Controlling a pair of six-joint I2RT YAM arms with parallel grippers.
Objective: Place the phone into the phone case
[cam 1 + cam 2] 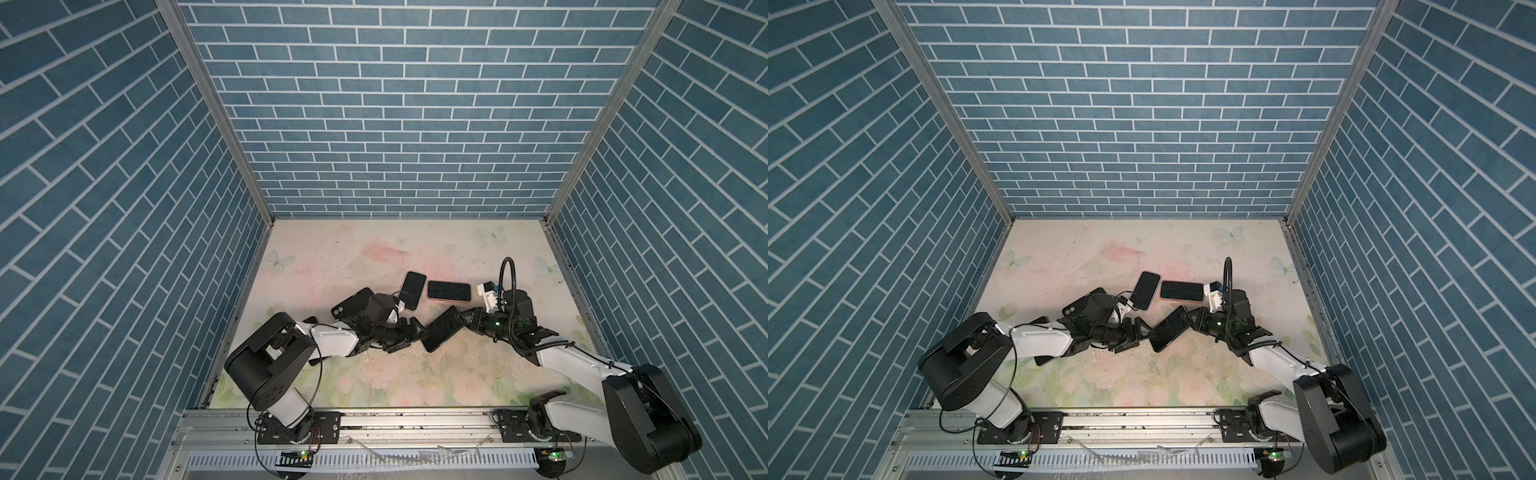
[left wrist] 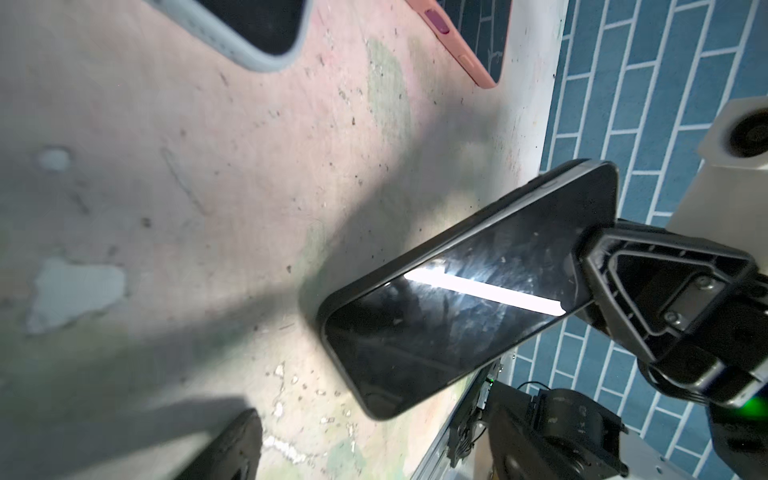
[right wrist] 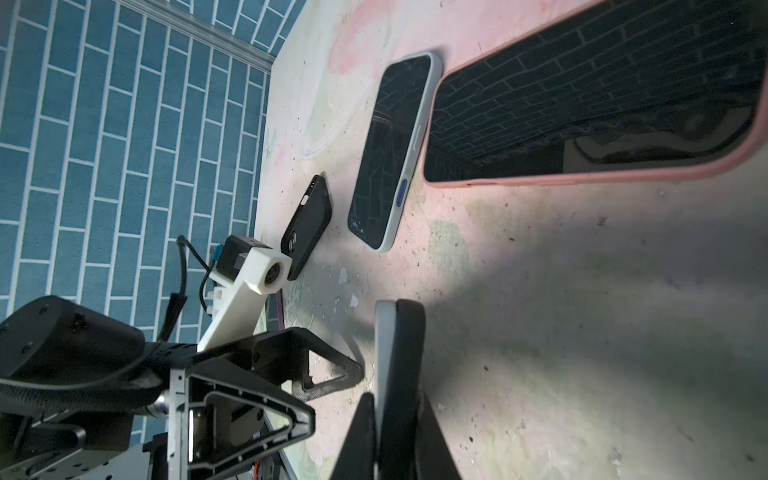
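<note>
The right hand [image 1: 462,319] clamps the bare phone [image 1: 440,334], tilted down toward the table [image 1: 374,249]; the left hand [image 1: 415,334] gapes empty. Corner-first entry into the black case [image 1: 353,302] looks wisest.

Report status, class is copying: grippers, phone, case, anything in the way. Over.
Right gripper shut on phone, phone tilted, low end above table. Left gripper open beside it. Black case beyond left arm, untouched. Two cased phones nearby.
</note>
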